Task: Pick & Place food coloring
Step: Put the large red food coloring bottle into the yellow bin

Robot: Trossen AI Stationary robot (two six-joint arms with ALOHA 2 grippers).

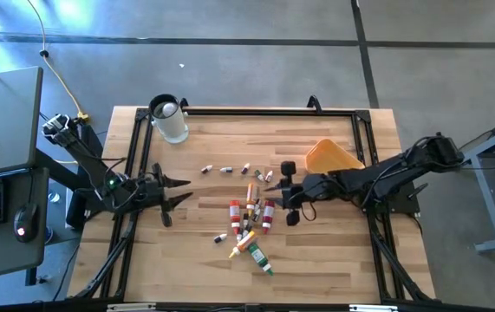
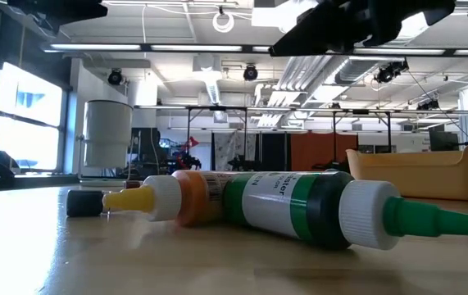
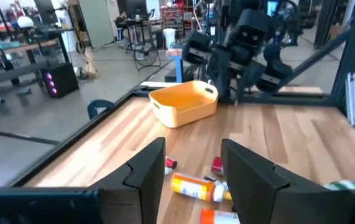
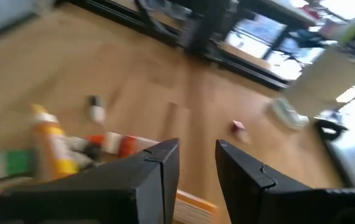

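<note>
Nearest the low camera, a green bottle (image 2: 299, 209) with a white collar and green nozzle lies on its side on the wooden worktop (image 1: 334, 251). An orange bottle (image 2: 193, 197) with a white and yellow cap lies directly behind it, touching or nearly so. A small dark vial (image 2: 84, 202) lies just beyond the yellow tip.

From above, the food coloring (image 1: 249, 217) is scattered over the worktop's middle: a cluster of red, orange and green bottles toward the near edge, and a loose row of tiny vials (image 1: 226, 169) farther back.

The left tool (image 1: 178, 191) hangs over the worktop to the left of the scatter, well apart from it, fingers parted with a plain gap and nothing between them. The right tool (image 1: 288, 192) is just beside the right edge of the cluster; its fingers (image 4: 158, 171) stand close together with a narrow gap and hold nothing.

Behind the right arm sits the orange-yellow tray (image 1: 329, 156). At the far left corner stands an opaque whitish round canister (image 1: 169, 120).
</note>
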